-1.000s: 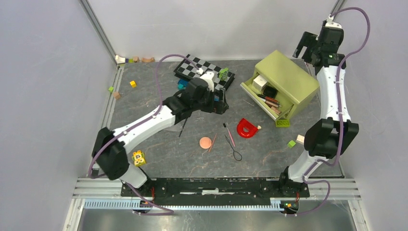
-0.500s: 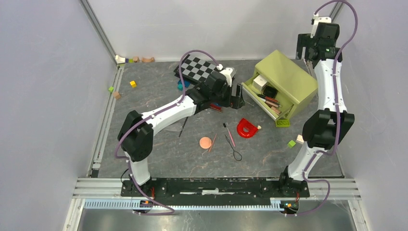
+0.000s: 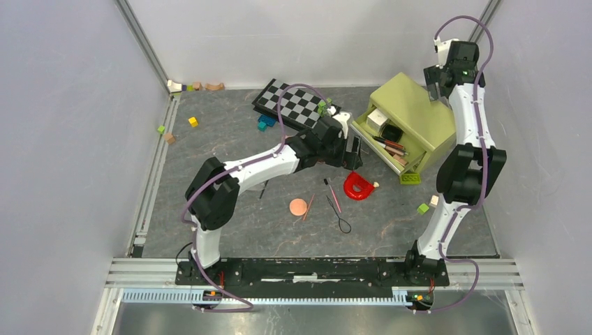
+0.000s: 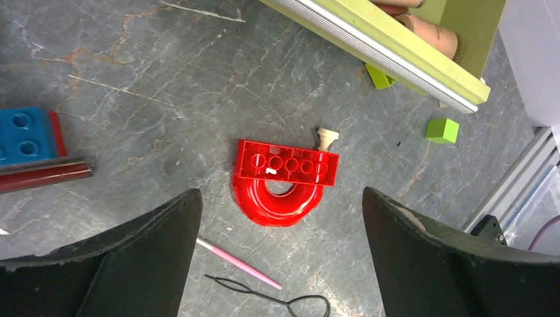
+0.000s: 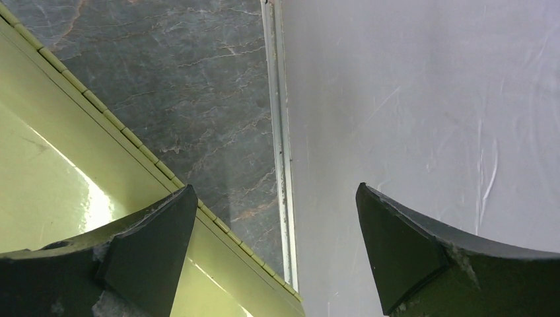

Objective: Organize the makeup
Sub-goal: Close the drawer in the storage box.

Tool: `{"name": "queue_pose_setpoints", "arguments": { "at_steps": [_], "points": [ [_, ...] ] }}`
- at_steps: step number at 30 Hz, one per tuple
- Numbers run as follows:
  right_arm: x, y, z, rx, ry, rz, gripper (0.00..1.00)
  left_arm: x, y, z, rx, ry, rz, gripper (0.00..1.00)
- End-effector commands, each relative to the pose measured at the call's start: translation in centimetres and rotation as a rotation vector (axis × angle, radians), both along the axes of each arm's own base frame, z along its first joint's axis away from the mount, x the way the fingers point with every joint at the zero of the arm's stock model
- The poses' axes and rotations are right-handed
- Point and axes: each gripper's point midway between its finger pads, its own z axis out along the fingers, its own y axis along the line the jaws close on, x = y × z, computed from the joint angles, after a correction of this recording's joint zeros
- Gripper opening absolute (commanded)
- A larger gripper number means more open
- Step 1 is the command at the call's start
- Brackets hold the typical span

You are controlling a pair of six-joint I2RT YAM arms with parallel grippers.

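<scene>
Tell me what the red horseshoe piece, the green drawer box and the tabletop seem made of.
Red horseshoe piece: glossy moulded plastic, with round hollow sockets like a toy brick. Green drawer box: smooth, slightly shiny olive finish; painted wood or plastic, unclear. Tabletop: dark grey with pale veins, stone-like, possibly a printed sheet.
</scene>
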Motion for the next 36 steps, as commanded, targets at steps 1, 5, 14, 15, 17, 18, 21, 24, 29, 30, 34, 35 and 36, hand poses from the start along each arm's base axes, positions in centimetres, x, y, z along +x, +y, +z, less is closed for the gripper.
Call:
{"name": "queue_pose_setpoints", "arguments": {
  "at_steps": [1,5,14,15,17,18,21,24,29,30,34,35,36],
  "points": [
    [0.5,-0.9,2.1,0.002,-0.053,0.024,0.98,0.9,-2.2,2.3,-0.065,-0.059,0.062,0.96],
    [1.1,-1.2,1.2,0.070,-0.060,0.049,0.98,1.7,-2.5,1.8,-0.037,-0.080,0.115,0.95],
    [2.5,-2.5,-0.3,0.105,-0.059,0.053,0.98,2.2,-4.6,0.4,-0.010,-0.085,0.138,0.90],
    [2.6,-2.8,-0.4,0.108,-0.064,0.049,0.98,2.3,-4.8,0.2,-0.007,-0.083,0.139,0.89],
    [2.8,-3.0,-0.7,0.121,-0.062,0.056,0.98,2.6,-5.1,-0.3,0.002,-0.081,0.141,0.88],
    [2.9,-3.0,-1.0,0.128,-0.060,0.061,0.98,2.7,-5.2,-0.3,0.004,-0.082,0.144,0.88],
    [3.0,-2.9,-1.5,0.138,-0.054,0.069,0.98,3.2,-5.7,-0.5,0.004,-0.084,0.152,0.87],
    [3.0,-2.3,-2.3,0.162,-0.035,0.098,0.98,3.8,-5.9,-0.7,0.009,-0.090,0.168,0.84],
    [2.7,-1.3,-4.0,0.211,-0.005,0.136,0.98,4.4,-7.1,-1.0,-0.002,-0.091,0.160,0.83],
    [2.7,-1.0,-4.1,0.217,-0.002,0.141,0.98,4.6,-7.3,-1.0,-0.006,-0.096,0.159,0.83],
    [2.4,-0.4,-5.2,0.252,0.019,0.155,0.98,5.3,-8.2,-1.6,-0.005,-0.104,0.156,0.83],
    [2.3,-0.3,-5.4,0.261,0.024,0.158,0.98,5.3,-8.5,-1.8,-0.013,-0.104,0.148,0.83],
    [2.2,-0.1,-5.7,0.268,0.031,0.161,0.98,5.4,-8.7,-2.0,-0.016,-0.104,0.143,0.82]
  ]
}}
